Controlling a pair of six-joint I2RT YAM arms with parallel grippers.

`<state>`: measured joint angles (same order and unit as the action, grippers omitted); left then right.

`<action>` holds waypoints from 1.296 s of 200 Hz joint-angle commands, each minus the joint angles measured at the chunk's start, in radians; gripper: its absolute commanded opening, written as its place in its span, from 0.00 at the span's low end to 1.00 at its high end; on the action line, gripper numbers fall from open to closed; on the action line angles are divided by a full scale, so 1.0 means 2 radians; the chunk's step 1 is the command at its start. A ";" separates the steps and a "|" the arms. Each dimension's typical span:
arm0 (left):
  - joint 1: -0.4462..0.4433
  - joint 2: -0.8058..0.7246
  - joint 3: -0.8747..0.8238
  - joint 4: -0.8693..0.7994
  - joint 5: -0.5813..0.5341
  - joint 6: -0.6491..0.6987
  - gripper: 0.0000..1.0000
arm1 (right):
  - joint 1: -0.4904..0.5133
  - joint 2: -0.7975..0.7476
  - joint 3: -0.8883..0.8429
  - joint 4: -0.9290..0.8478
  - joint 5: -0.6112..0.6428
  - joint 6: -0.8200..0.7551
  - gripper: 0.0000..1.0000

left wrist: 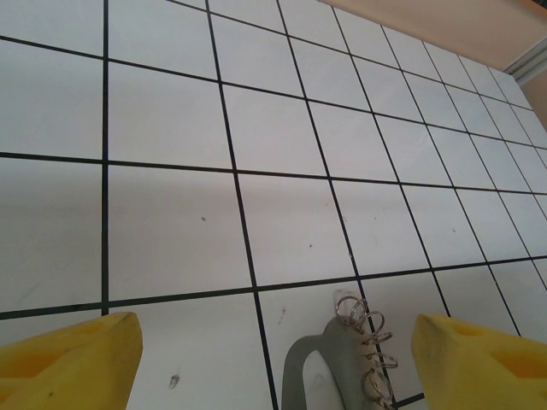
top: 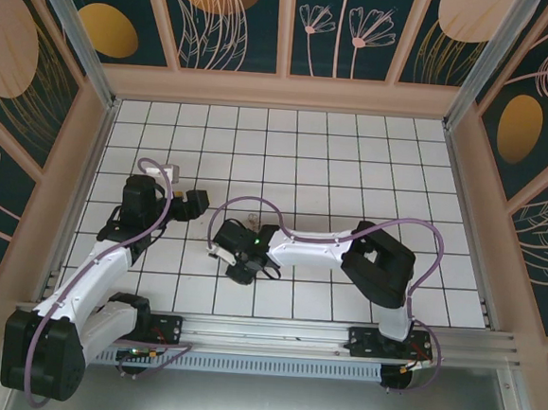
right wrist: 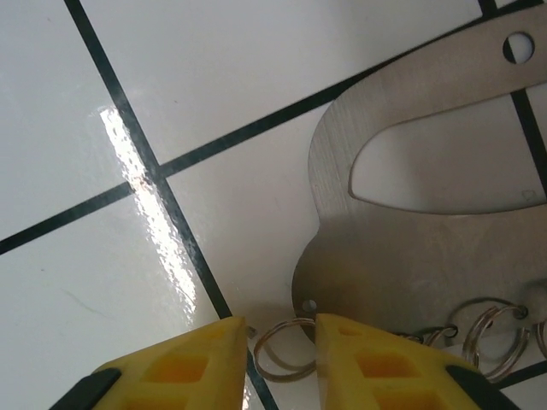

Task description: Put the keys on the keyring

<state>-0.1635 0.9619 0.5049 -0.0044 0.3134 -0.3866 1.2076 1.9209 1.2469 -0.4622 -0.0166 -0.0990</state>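
The step in hand looks like securing one ring of the keyring (right wrist: 410,256) so that a key can be worked onto it. The keyring is a flat silvery plate lying on the white tiled floor (left wrist: 171,111), with small wire rings strung along one edge. In the top view it sits between the two arms, under the right gripper (top: 241,262). In the right wrist view the right gripper (right wrist: 280,329) has its yellow fingers (right wrist: 171,371) drawn close on either side of one split ring (right wrist: 286,346) at the plate's corner. The ring fills the gap and touches the right-hand finger, but I cannot tell whether it is truly pinched or only bracketed. The left gripper (left wrist: 273,342) hovers just beside the plate with its jaws spread wide and nothing between them, and the plate's ring end (left wrist: 363,337) lies ahead of it. As a judgement, the next move calls for a firm, steady hold on that one ring. The plate must not skid on the glossy tiles, and the ring's coil must be presented so a key's hole can be fed along it. By count there is one plate, with one long oblong cutout and two small round holes. In the right wrist view there are two whole rings and parts of two more. In the left wrist view there is an overlapping cluster of about four rings, too tangled to count exactly. There are two grippers
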 commanded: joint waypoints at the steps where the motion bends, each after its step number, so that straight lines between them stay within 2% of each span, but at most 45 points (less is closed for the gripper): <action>1: 0.003 -0.006 0.014 -0.003 0.000 0.007 0.82 | -0.006 -0.005 -0.005 -0.012 0.008 0.002 0.31; 37: 0.003 -0.007 0.013 -0.004 0.002 0.007 0.82 | -0.008 -0.034 0.003 0.000 -0.006 0.006 0.35; 135: 0.003 -0.015 0.010 -0.004 0.002 0.008 0.82 | 0.002 -0.026 -0.005 -0.015 0.001 0.018 0.35; 184: 0.003 -0.015 0.010 -0.004 0.001 0.009 0.82 | 0.004 -0.016 -0.001 -0.018 0.004 0.016 0.30; 259: 0.003 -0.015 0.012 -0.005 -0.002 0.010 0.82 | 0.002 -0.003 -0.002 -0.024 0.010 0.020 0.30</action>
<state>-0.1635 0.9470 0.5049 -0.0048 0.3134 -0.3866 1.2060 1.8843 1.2453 -0.4793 -0.0204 -0.0723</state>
